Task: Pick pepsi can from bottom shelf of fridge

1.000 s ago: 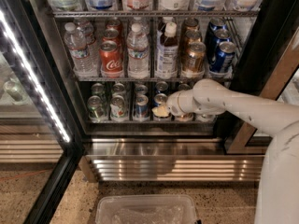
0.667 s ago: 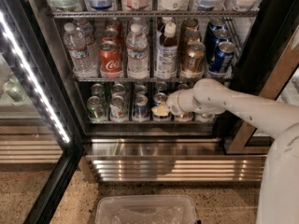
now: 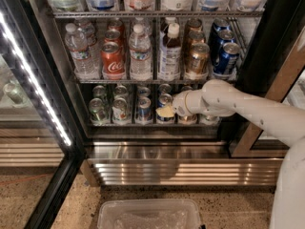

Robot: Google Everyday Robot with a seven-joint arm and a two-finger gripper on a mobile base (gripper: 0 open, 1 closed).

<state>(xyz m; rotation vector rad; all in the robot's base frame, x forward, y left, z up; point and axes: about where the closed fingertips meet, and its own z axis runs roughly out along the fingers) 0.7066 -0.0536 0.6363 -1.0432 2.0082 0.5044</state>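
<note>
The fridge (image 3: 267,46) stands open in the camera view. Its bottom shelf (image 3: 128,124) holds a row of short cans. A short blue can with a silver top stands near the middle of the row. Another bluish can (image 3: 165,100), the pepsi can, stands just right of it. My gripper (image 3: 167,111) is at the shelf's front, right in front of that second can and partly hiding it. My white arm (image 3: 238,104) reaches in from the right. Cans further right are hidden behind the wrist.
The shelf above holds water bottles (image 3: 78,51), a red cola can (image 3: 112,60), bronze cans (image 3: 196,58) and taller dark-blue cans (image 3: 226,56). The LED strip (image 3: 33,80) runs down the left door. A ribbed steel base (image 3: 181,171) and a clear plastic bin (image 3: 147,216) lie below.
</note>
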